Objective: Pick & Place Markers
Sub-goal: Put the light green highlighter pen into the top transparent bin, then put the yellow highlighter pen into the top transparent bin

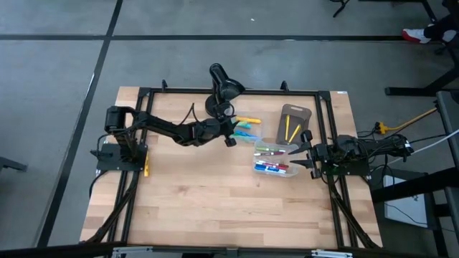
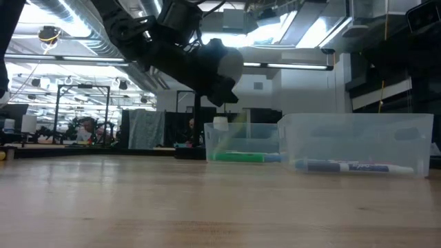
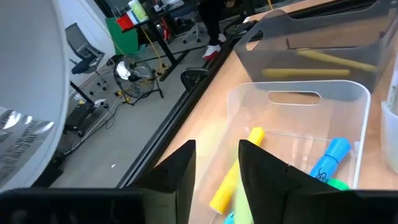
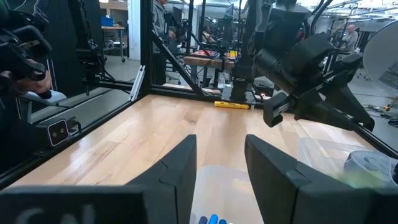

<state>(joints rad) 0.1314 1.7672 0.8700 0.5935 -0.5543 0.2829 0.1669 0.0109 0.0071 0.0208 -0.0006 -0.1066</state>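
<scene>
The left arm stretches from its base at the table's left edge toward the centre, its left gripper (image 1: pixel 231 132) hanging over a clear bin (image 3: pixel 348 93), fingers parted and empty. Markers (image 1: pixel 248 123) lie in that bin; more fill a second bin (image 1: pixel 275 159). The right gripper (image 1: pixel 307 158) waits beside it, fingers parted, empty.
</scene>
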